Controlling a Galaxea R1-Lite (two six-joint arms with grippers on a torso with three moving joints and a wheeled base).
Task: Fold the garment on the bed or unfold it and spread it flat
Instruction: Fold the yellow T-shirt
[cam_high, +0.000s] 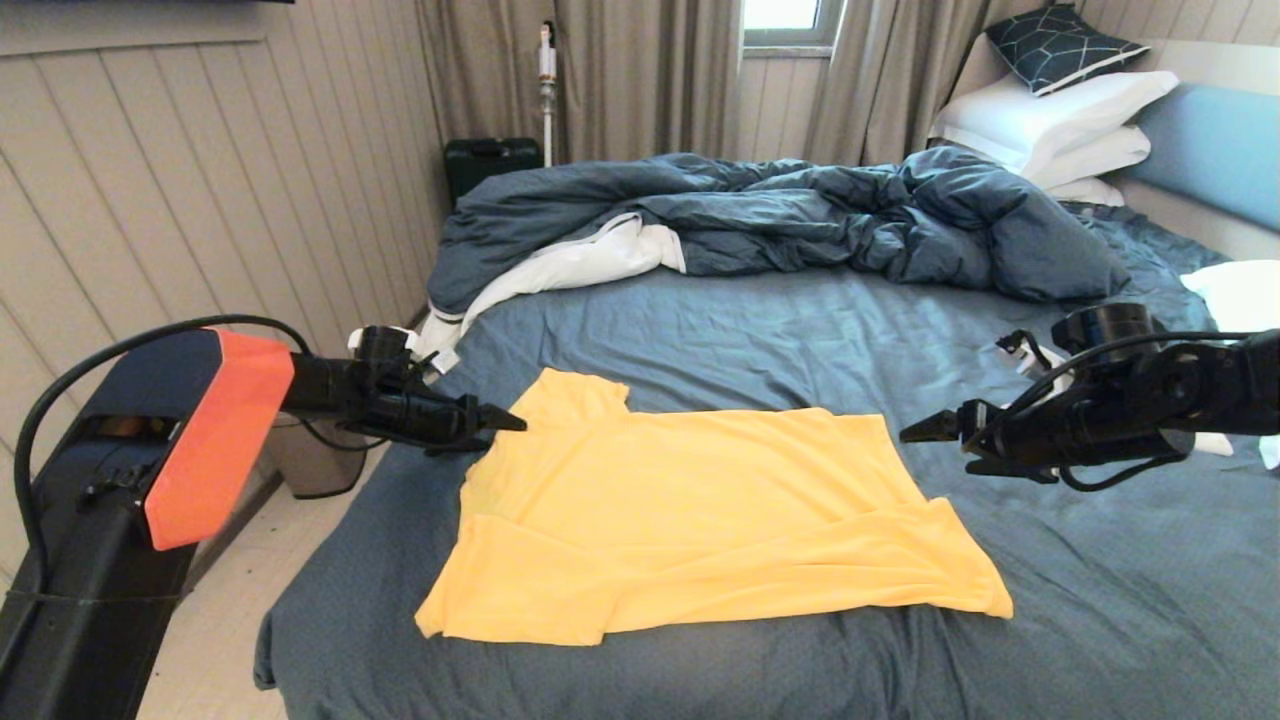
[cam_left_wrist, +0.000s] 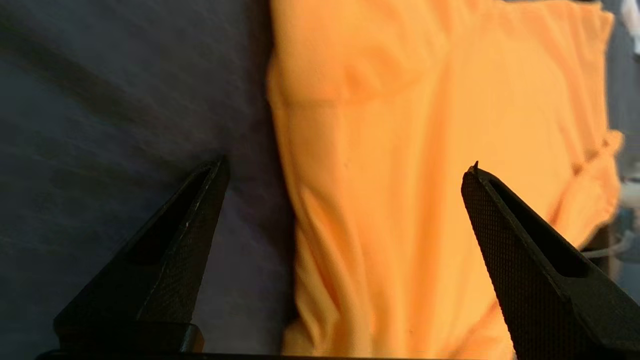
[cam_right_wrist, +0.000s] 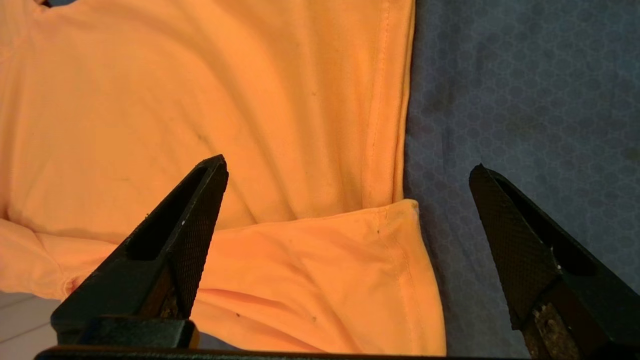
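Observation:
The yellow garment lies on the bed's blue-grey sheet, its near strip doubled over the rest. My left gripper hovers open above the garment's left edge, beside a sleeve. In the left wrist view that gripper straddles the yellow edge and bare sheet, holding nothing. My right gripper hangs open just off the garment's right edge. In the right wrist view it frames the corner of the doubled-over layer with nothing between its fingers.
A rumpled dark blue duvet with a white underside fills the far half of the bed. White pillows stack at the back right against the light blue headboard. The bed's left edge drops to pale floor and a panelled wall.

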